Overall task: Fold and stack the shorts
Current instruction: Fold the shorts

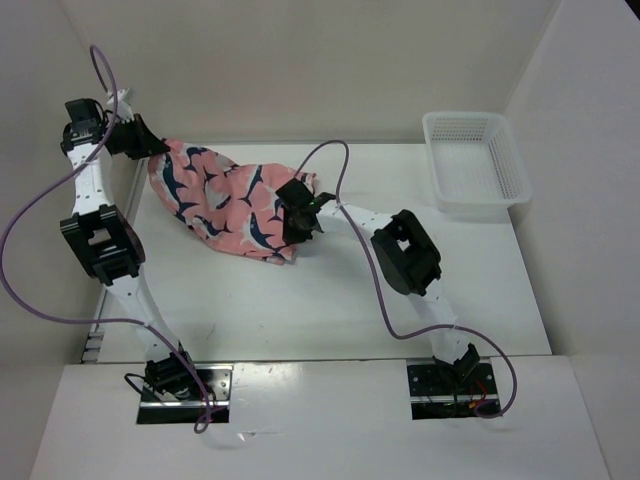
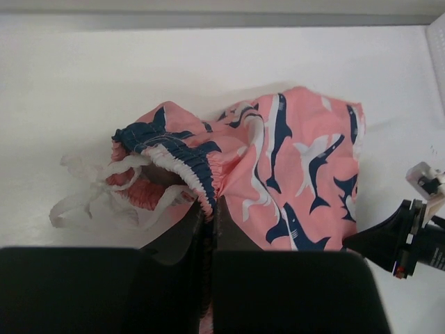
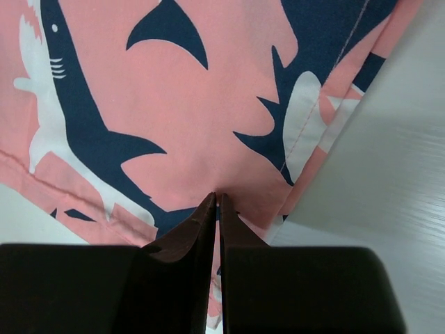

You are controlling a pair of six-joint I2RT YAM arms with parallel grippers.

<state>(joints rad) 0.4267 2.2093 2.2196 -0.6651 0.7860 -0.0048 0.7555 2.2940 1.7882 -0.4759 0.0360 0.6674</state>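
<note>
Shorts [image 1: 225, 200] bunched far left; left gripper [image 2: 211, 209] clamped on the waistband, right gripper [image 3: 215, 198] pinched on a hem (both fully closed). Basket [image 1: 465, 116] far right, well apart.

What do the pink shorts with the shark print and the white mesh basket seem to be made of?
The salmon-pink shark-print shorts: thin matte cloth, perhaps a light synthetic; it creases softly and shows stitched hems. The white mesh basket: apparently rigid moulded plastic, with a regular grid of holes.

No legible text or labels anywhere.
</note>
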